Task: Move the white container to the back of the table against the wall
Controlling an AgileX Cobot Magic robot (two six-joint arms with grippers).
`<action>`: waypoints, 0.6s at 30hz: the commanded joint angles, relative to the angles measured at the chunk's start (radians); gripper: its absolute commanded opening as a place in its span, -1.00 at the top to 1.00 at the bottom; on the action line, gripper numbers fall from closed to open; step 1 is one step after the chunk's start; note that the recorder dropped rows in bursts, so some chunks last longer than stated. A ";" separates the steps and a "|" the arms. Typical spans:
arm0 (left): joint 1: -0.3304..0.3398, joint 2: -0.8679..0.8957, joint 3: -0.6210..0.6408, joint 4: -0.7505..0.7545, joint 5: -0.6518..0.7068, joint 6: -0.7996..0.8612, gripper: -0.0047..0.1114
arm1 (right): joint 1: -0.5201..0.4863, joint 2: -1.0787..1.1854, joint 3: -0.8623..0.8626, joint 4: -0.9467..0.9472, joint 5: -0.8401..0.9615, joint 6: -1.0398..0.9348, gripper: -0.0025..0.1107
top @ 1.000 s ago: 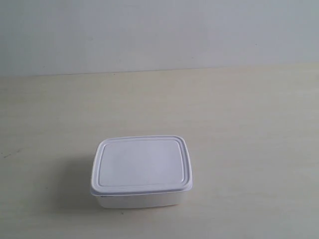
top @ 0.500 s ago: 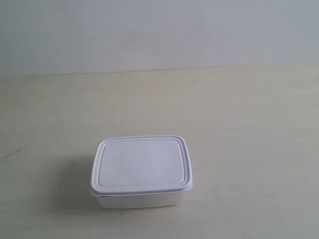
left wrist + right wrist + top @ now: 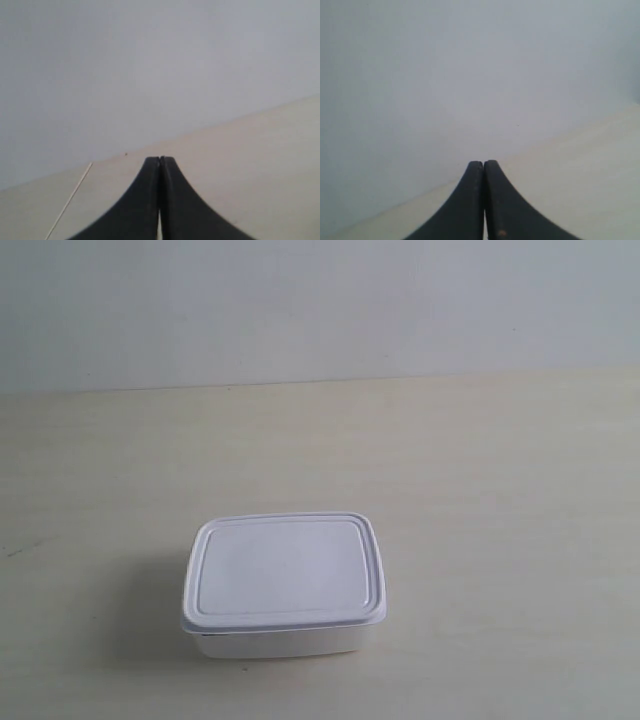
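Although neither arm shows in the exterior view, the left end effector (image 3: 159,159) and the right end effector (image 3: 483,162) are each pressed together on nothing, both facing the wall (image 3: 320,310). The white container (image 3: 285,575) sits on the tabletop (image 3: 480,490), well apart from the wall. To my eye, an off-centre push could spin it askew, and a fast one could bump it hard against the wall.
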 commanded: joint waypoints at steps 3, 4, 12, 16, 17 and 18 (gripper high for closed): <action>-0.007 -0.005 0.000 0.003 -0.199 -0.010 0.92 | -0.003 -0.005 0.004 0.356 -0.080 -0.001 0.96; -0.007 -0.005 0.000 0.003 -0.235 -0.019 0.92 | -0.003 -0.005 0.004 0.428 -0.080 -0.001 0.96; -0.007 -0.005 0.000 0.003 -0.459 -0.499 0.92 | -0.003 -0.005 0.004 0.625 -0.074 0.007 0.96; -0.007 -0.005 0.000 0.005 -0.485 -0.716 0.92 | -0.003 -0.005 0.004 0.625 -0.072 0.118 0.96; -0.007 -0.005 0.000 0.003 -0.485 -0.726 0.92 | -0.003 -0.005 0.004 0.625 -0.072 0.132 0.96; -0.007 -0.005 0.000 0.003 -0.485 -0.726 0.92 | -0.003 -0.005 0.004 0.625 -0.077 0.130 0.96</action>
